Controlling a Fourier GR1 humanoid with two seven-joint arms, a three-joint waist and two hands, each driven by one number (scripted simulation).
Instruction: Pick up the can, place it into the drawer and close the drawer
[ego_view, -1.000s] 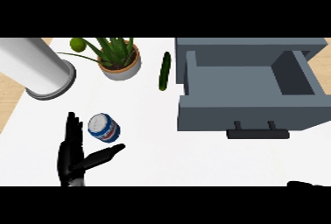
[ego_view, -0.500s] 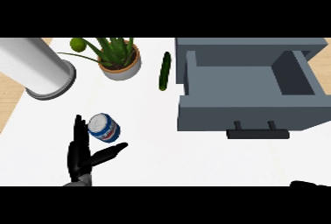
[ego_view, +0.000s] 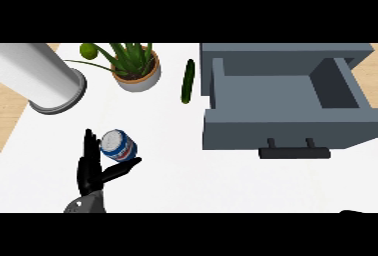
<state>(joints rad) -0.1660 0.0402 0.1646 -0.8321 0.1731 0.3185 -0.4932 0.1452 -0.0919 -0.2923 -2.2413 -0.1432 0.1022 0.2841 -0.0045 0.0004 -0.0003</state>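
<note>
- The left hand's fingers are straight and spread apart, pointing up the counter, with the thumb splayed out to the right; nothing is clamped in them.
- The can sits in the crook between those fingers and the thumb, just beside the fingers, white-topped with a blue and red label, tilted toward the upper left. I cannot tell whether the fingers actually touch it.
- The left hand comes up from the lower edge on a grey forearm.
- Only a dark sliver of the right hand shows at the lower right corner; I cannot tell how its fingers stand.
- All of this is on a white counter, with pale wood flooring showing along its left side.
- Compared with a second ago, the left hand has crept a little to the right, closer in against the can; the can itself lies where it did.
- The grey drawer is pulled open, dark handle toward me, well to the right of the can, with nothing in it.
- A potted plant stands at the back, a cucumber lies between it and the drawer, and a big white cylinder stands at the far left.
</note>
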